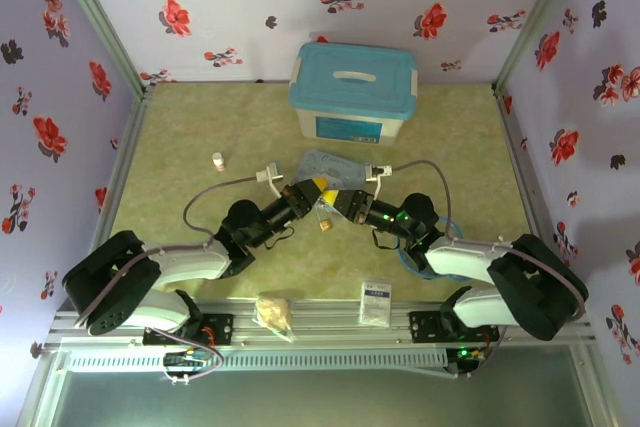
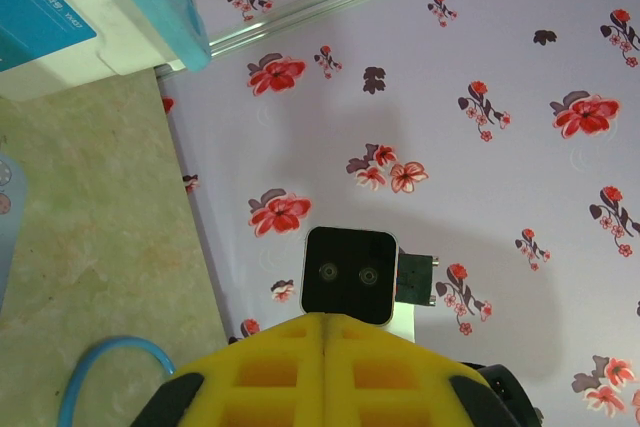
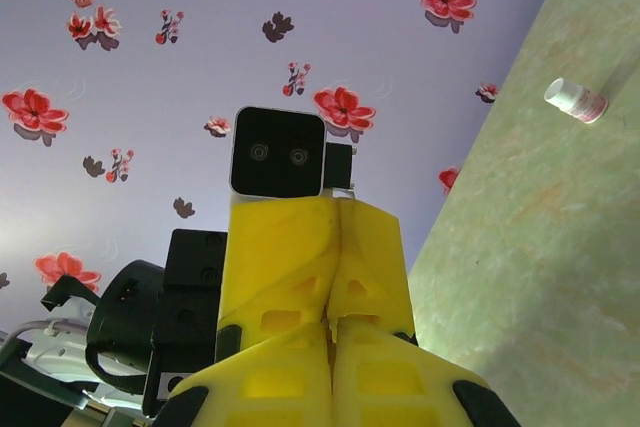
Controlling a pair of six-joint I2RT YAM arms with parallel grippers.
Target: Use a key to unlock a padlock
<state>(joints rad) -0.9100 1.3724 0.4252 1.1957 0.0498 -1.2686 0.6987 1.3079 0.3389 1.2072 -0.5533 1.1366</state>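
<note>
Top view, left to right.

- Small white bottle [image 1: 218, 161] stands upright on the green surface [image 1: 180, 147], far left, well apart from both arms.
- Crumpled pale bag [image 1: 273, 312] sits at the near edge, between the two arm bases.
- Left gripper [image 1: 316, 187] reaches in from the lower left to the middle of the surface. Its yellow fingers are pressed together. In the left wrist view they meet along one seam with no gap, and nothing can be made out between them.
- Padlock [image 1: 325, 225]: a small brass-coloured block in the air, just below the two gripper tips. It hangs between the two forearms, from the gripper tips. The shackle is too small to make out.
- Key: too small to tell where it is. I cannot tell whether either gripper pinches it.
- Right gripper [image 1: 340, 200] comes in from the lower right, its tip nearly meeting the left one. Its fingers are also closed tight. The right wrist view shows its own yellow pads together, and just beyond them the left gripper's fingers, end-on.
- Pale patterned tin [image 1: 335, 164] lies just beyond the two tips.
- Blue-lidded box [image 1: 353, 92] stands at the back wall, behind the tin.
- White packet [image 1: 376, 302] lies at the near edge, right of the bag.
- Blue cable loop [image 1: 410, 262] lies beside the right arm.
</note>
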